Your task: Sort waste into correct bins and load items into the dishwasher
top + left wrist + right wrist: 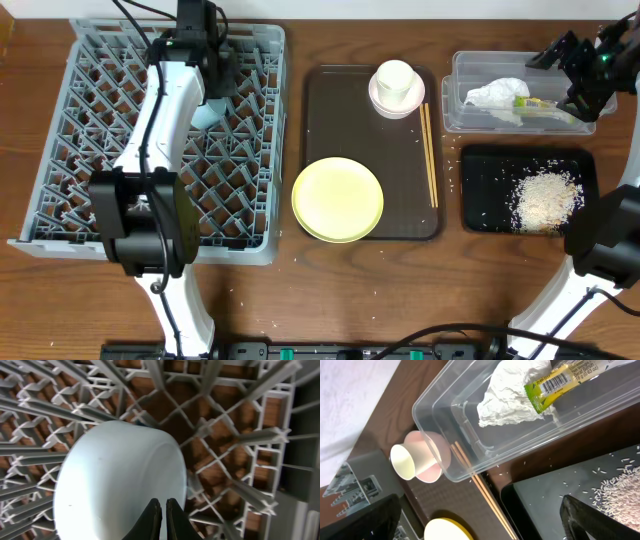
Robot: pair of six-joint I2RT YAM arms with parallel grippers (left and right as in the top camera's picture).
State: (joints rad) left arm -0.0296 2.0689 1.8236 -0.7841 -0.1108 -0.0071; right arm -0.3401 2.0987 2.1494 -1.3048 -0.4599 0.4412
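My left gripper (pixel 207 92) is over the far part of the grey dish rack (pixel 100 150), its fingers (pixel 162 512) nearly closed on the wall of the light blue bowl (pixel 115 485), which rests among the pegs; the bowl also shows in the overhead view (pixel 210 116). The crumpled white tissue (pixel 510 397) and the yellow-green wrapper (pixel 560 380) lie inside the clear tub (pixel 445 425). My right gripper (pixel 480 525) is open and empty, above the tub's right end (pixel 580 80). The black tray (pixel 480 190) holds rice.
The brown serving tray (pixel 330 110) carries the pale yellow plate (pixel 338 199), the cream cup (pixel 394 78) standing in the pink bowl (pixel 380 102), and the chopsticks (pixel 430 155) along its right edge. Loose rice grains lie on the table near the black tray.
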